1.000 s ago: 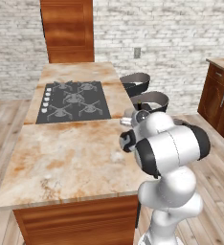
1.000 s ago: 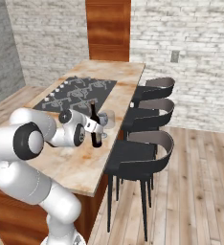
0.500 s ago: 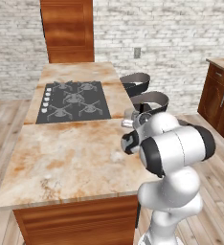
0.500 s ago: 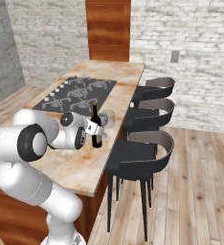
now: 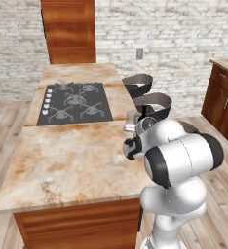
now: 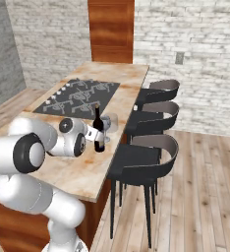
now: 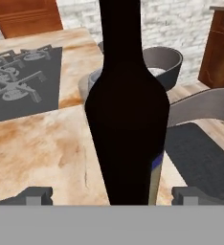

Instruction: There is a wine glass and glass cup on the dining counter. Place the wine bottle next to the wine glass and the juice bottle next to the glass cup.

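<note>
The wine bottle point(image 6: 99, 129), tall and almost black with a tan label, stands upright on the dining counter point(image 6: 77, 172) near its right edge. In the hand view the wine bottle point(image 7: 128, 119) rises between my two fingertips point(image 7: 37, 195), which stand wide apart on either side without touching it. My gripper point(image 6: 94, 136) is open around the bottle's lower body. A clear glass point(image 6: 110, 123) stands just behind the bottle and looks like the wine glass, though its lower part is hidden. The juice bottle is out of view.
A dark cooktop point(image 5: 74, 102) is set into the counter's far half. Three dark chairs point(image 6: 149, 147) line the counter's right edge, close to the bottle. A tall wooden cabinet point(image 5: 69, 29) stands at the back wall. My arm point(image 5: 179, 155) covers the counter's near right corner.
The fingers have spread a little wider off the wine bottle, which stays standing in place. The arm has drawn back and down a little.
</note>
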